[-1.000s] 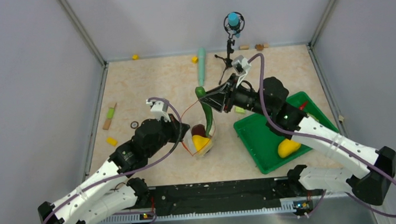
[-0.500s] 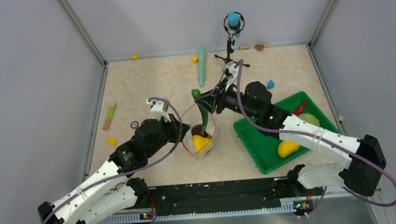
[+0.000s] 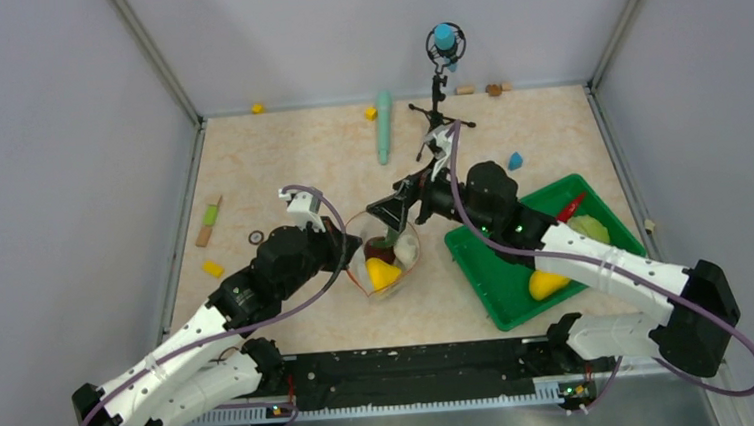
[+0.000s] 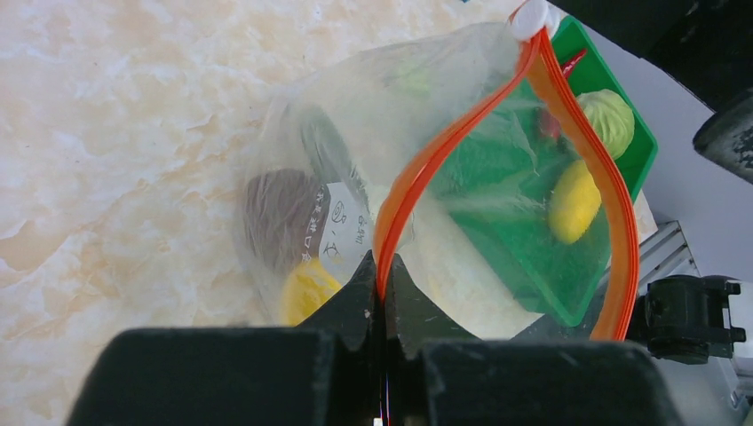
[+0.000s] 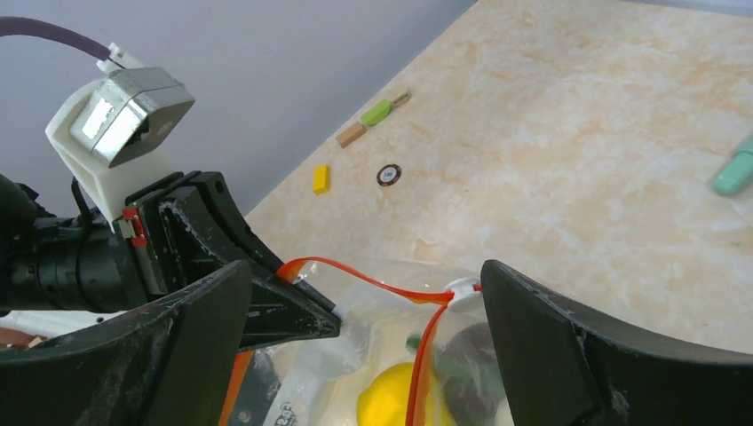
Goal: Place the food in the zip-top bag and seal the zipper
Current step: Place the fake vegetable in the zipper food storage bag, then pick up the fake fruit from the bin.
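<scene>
The zip-top bag stands open at mid-table. My left gripper is shut on its orange-red zipper, pinched between the jaws. The white slider sits at the far end of the mouth. Inside the bag lie a yellow piece, a dark red round piece and a long green piece. My right gripper hangs open just above the mouth with nothing between its fingers. More food sits on the green tray: a yellow piece, a leafy ball and a red chili.
A long teal stick and a small stand are at the back. Small blocks and a ring lie on the left, a blue block behind the tray. Walls enclose three sides.
My right gripper came down over the bag mouth and opened; the long green piece it held now lies inside the bag. The left gripper kept its hold on the zipper.
</scene>
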You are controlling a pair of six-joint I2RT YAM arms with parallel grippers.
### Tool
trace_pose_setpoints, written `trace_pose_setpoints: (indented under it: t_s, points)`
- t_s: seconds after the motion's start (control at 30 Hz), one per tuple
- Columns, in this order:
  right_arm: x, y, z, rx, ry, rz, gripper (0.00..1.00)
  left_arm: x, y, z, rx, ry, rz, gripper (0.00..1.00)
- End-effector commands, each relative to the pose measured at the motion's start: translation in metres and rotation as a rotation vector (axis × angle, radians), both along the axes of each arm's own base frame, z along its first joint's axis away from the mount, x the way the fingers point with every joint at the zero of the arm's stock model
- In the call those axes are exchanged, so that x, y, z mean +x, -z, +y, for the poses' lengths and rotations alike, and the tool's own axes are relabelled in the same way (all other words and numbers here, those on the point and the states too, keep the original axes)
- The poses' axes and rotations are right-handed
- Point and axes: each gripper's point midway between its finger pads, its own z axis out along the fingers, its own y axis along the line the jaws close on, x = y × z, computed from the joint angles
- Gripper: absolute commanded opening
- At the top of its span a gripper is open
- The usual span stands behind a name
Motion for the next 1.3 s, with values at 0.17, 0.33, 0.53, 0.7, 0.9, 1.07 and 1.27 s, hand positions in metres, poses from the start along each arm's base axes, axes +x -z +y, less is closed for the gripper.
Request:
trace_pose_setpoints:
  t_s: [0.17,0.33,0.53,0.7,0.9,1.07,1.27]
  points:
    - [0.012,0.001,-0.067,-0.041,0.314,0.045,0.99,0.005,-0.008,-0.002,-0.016,-0.006,-0.039,0.0]
    - [0.016,0.009,-0.113,-0.072,0.497,0.082,0.99,0.005,-0.008,-0.003,-0.015,-0.004,-0.037,0.0]
    - [0.015,0.032,-0.17,-0.161,0.72,0.153,0.99,0.004,-0.009,-0.002,-0.022,-0.006,-0.041,0.0]
    - [0.012,0.054,-0.2,-0.162,0.814,0.197,0.99,0.004,-0.008,-0.004,-0.024,0.002,-0.037,0.0]
    - [0.01,0.095,-0.251,-0.253,1.007,0.339,0.99,0.004,-0.008,-0.006,-0.029,0.007,-0.03,0.0]
    - [-0.006,0.134,-0.303,-0.391,1.246,0.504,0.99,0.004,-0.007,-0.005,-0.026,0.004,-0.03,0.0]
    - [-0.021,0.182,-0.324,-0.52,1.336,0.679,0.99,0.004,-0.007,-0.005,-0.022,0.002,-0.027,0.0]
